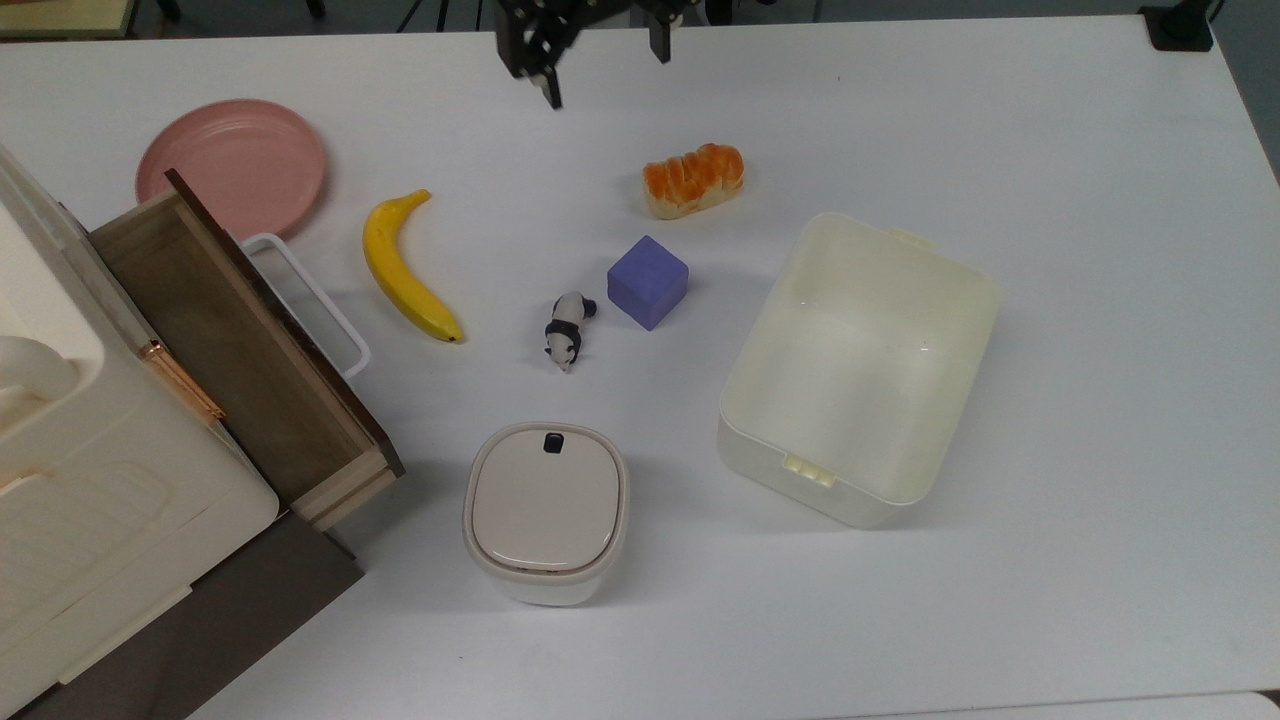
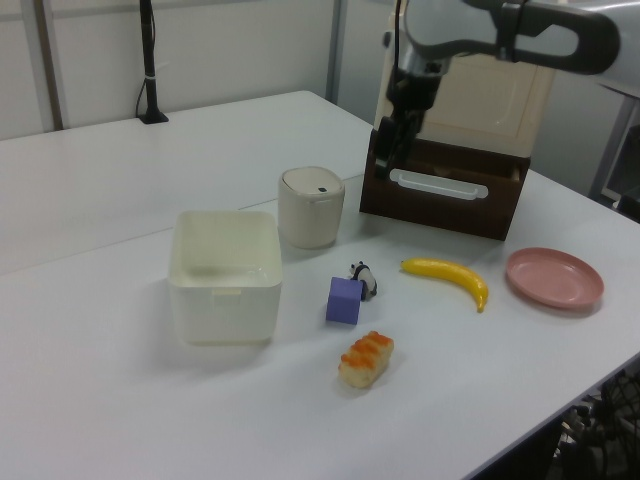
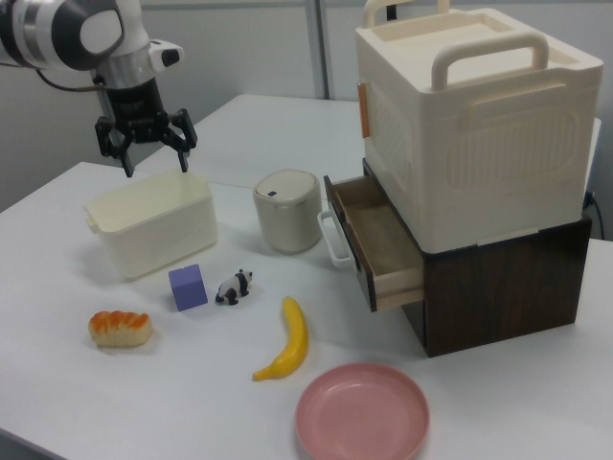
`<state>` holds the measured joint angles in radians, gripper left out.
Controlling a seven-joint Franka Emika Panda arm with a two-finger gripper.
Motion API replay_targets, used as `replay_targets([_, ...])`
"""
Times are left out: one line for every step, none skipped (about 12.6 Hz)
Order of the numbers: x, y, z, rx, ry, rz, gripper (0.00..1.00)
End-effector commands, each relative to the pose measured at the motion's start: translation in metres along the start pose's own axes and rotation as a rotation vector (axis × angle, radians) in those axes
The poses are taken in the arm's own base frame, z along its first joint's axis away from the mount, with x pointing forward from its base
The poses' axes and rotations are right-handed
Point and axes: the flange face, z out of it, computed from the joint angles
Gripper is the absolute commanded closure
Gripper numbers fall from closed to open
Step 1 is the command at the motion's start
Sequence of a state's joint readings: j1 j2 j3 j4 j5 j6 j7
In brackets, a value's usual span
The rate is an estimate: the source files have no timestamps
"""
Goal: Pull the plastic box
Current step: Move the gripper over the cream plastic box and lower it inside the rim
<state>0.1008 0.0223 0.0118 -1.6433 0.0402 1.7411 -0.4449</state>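
– Gripper (image 3: 151,161) state?
– Fingers spread wide, empty, hanging above the table (image 1: 1100,300).
– Plastic box (image 1: 860,370)?
– On the table at the top view's right, lidless, right of the purple cube (image 1: 648,281), apart from it

Item count on the table (image 1: 1000,600): one plastic box (image 1: 858,368), lidless; one smaller container (image 1: 545,510) with a beige lid; one pink plate (image 1: 232,166); one banana (image 1: 405,268); one bread loaf (image 1: 693,179); one purple cube (image 1: 648,281); one panda figurine (image 1: 567,329). One cabinet (image 3: 479,172) stands on the table, comprising one cream upper unit and one dark base with one open wooden drawer (image 1: 240,345). One robot arm carries one gripper (image 3: 144,139) with two fingers.
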Motion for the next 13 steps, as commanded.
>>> replay_targets([0.044, -0.022, 0.014, 0.021, 0.039, -0.32, 0.0])
replay_targets([0.059, -0.034, 0.023, 0.012, 0.064, -0.361, 0.0])
replay_targets([0.078, -0.047, 0.031, -0.022, 0.122, -0.391, 0.0])
replay_targets([0.098, -0.057, 0.051, -0.046, 0.162, -0.411, 0.0])
replay_targets([0.112, -0.065, 0.059, -0.068, 0.19, -0.431, 0.0])
replay_targets([0.128, -0.071, 0.072, -0.097, 0.191, -0.461, 0.0])
replay_targets([0.141, -0.074, 0.089, -0.115, 0.172, -0.488, 0.0])
replay_targets([0.152, -0.084, 0.1, -0.118, 0.163, -0.513, 0.0])
replay_targets([0.156, -0.089, 0.107, -0.117, 0.158, -0.524, 0.0])
replay_targets([0.16, -0.094, 0.117, -0.118, 0.154, -0.538, 0.0])
replay_targets([0.164, -0.102, 0.132, -0.116, 0.138, -0.555, 0.0])
replay_targets([0.166, -0.106, 0.15, -0.116, 0.109, -0.569, 0.0])
replay_targets([0.167, -0.108, 0.168, -0.112, 0.082, -0.577, 0.0])
